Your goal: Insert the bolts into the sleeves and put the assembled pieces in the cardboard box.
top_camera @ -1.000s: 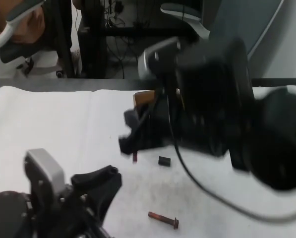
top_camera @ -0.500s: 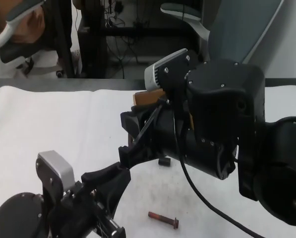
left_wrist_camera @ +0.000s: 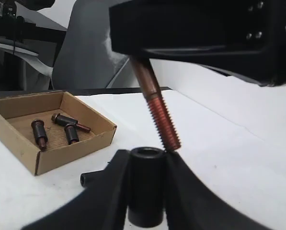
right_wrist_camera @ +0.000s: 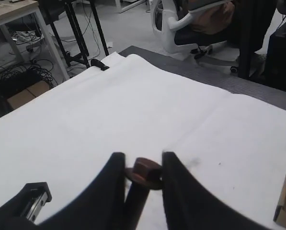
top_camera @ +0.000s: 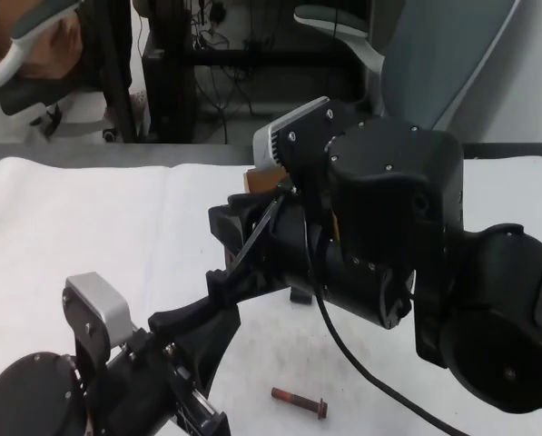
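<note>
The left gripper point(left_wrist_camera: 146, 162) pinches a black sleeve point(left_wrist_camera: 145, 191) between its two fingers and holds it upright with the open bore facing up. The right gripper point(right_wrist_camera: 143, 160) is closed on the hexagonal head of a copper-coloured bolt point(right_wrist_camera: 143, 172). Seen from the left wrist, this bolt slants down from the right gripper's black body. Its threaded tip sits just at the rim of the sleeve, to one side of the bore and not inside it; whether tip and rim touch cannot be told. On the white cloth point(top_camera: 89, 218) stands the cardboard box point(left_wrist_camera: 18, 143), open, with three assembled pieces point(left_wrist_camera: 39, 133) lying on its floor. A loose sleeve point(left_wrist_camera: 85, 179) lies on the cloth just outside the box wall. In the high view both arms meet at the centre of the frame, and a second bolt point(top_camera: 300, 402) lies flat on the cloth near the lower middle edge, well apart from both grippers.
</note>
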Controlling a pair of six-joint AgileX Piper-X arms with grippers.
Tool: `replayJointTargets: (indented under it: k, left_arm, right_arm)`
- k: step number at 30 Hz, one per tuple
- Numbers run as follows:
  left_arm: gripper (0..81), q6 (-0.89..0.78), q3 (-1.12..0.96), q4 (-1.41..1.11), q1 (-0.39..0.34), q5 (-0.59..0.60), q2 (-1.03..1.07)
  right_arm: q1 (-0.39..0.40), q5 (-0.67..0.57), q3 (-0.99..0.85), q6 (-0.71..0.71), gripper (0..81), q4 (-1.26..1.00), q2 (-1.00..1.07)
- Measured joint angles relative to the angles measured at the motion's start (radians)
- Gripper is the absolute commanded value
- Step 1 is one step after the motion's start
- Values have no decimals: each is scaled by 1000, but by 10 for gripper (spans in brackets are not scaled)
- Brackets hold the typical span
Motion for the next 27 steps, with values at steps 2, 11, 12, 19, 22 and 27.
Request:
replayJointTargets:
  k: [2,11,12,19,22,27]
  left_arm:
    - [17,0,0,0,0,1,0]
    - [17,-17,0,-2,0,19,0]
    - [17,-22,0,-5,0,20,0]
    - [17,-34,0,-13,0,30,0]
    - [17,-37,0,-18,0,32,0]
    - [17,-37,0,-31,0,32,0]
  right_arm:
    - [0,-3,0,0,6,0,0]
    - [0,-5,0,-46,6,-26,2]
    - [0,-5,0,-46,6,-31,2]
    - [0,-5,1,-65,6,-50,2]
    - [0,-5,1,-65,6,-50,2]
    - [4,-5,1,-66,6,-36,2]
